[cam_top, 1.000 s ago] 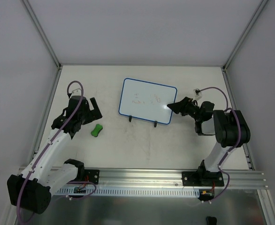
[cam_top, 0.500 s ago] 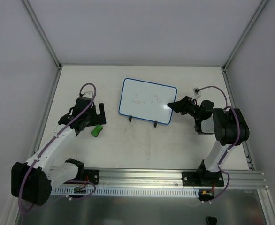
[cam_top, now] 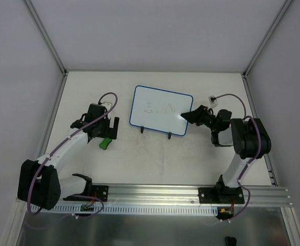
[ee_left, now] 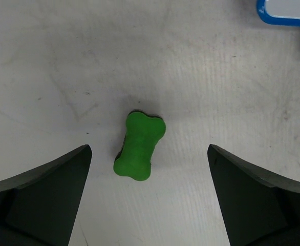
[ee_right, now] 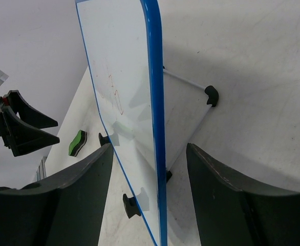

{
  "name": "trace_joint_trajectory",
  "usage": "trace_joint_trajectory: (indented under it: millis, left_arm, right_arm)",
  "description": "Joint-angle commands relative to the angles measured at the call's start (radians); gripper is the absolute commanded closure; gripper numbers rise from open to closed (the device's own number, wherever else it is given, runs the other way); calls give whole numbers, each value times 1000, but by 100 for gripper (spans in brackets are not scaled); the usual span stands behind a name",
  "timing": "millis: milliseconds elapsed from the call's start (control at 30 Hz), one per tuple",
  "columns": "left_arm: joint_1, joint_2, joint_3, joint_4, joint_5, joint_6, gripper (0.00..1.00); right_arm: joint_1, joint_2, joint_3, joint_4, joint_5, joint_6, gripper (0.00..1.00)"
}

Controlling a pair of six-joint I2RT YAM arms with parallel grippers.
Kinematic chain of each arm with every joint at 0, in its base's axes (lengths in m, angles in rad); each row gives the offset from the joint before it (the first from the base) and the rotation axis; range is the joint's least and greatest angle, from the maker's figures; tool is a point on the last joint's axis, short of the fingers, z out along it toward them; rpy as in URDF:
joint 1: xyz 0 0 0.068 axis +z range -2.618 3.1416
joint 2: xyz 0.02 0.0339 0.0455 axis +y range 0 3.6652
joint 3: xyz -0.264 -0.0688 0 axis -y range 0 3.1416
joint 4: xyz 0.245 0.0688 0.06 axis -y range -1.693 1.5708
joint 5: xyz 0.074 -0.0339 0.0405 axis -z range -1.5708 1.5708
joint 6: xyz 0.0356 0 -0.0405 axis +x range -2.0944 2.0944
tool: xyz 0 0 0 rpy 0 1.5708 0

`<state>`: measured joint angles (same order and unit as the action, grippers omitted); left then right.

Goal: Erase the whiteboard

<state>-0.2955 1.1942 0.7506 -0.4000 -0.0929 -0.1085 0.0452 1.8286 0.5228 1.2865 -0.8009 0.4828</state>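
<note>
I am holding my right pincer (cam_top: 187, 116) at the right-hand short edge of the whiteboard (cam_top: 161, 111), with its jaws standing apart on either side of the thin blue rim. The wrist view is showing a gap between each finger and the board, so I am gripping nothing here. One finger is facing the white writing face and the other is behind the board. The board is standing tilted on its two small black feet (cam_top: 142, 130) near the middle of the table (cam_top: 155, 159), and faint red scribbles (cam_top: 159, 108) are showing around the middle of its face.

I am hovering my left pincer (cam_top: 107, 134) with its jaws spread wide, well off to the left of the board's lower left corner. A small green eraser (ee_left: 138, 146) is lying flat on the table between those jaws, touching neither. A corner of the board's blue rim is just showing at the top right of my left wrist view.
</note>
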Motion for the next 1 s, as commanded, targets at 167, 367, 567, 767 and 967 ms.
trace_joint_trajectory:
  millis: [167,367,567,767,967]
  left_arm:
    - [5,151,213,-169,113,247,1]
    - [16,88,174,-146,239,234,6]
    - [-28,140,144,-145,142,240,2]
    - [-42,247,131,-146,67,256,2]
    - [-48,283,127,-146,-47,253,1]
  right_arm:
    - [10,6,28,244,3,-15,36]
    - [13,6,32,244,2,-10,37]
    - [13,6,32,244,3,-7,37]
    - [13,1,34,244,2,-3,37]
    - [13,-6,28,244,2,-1,37]
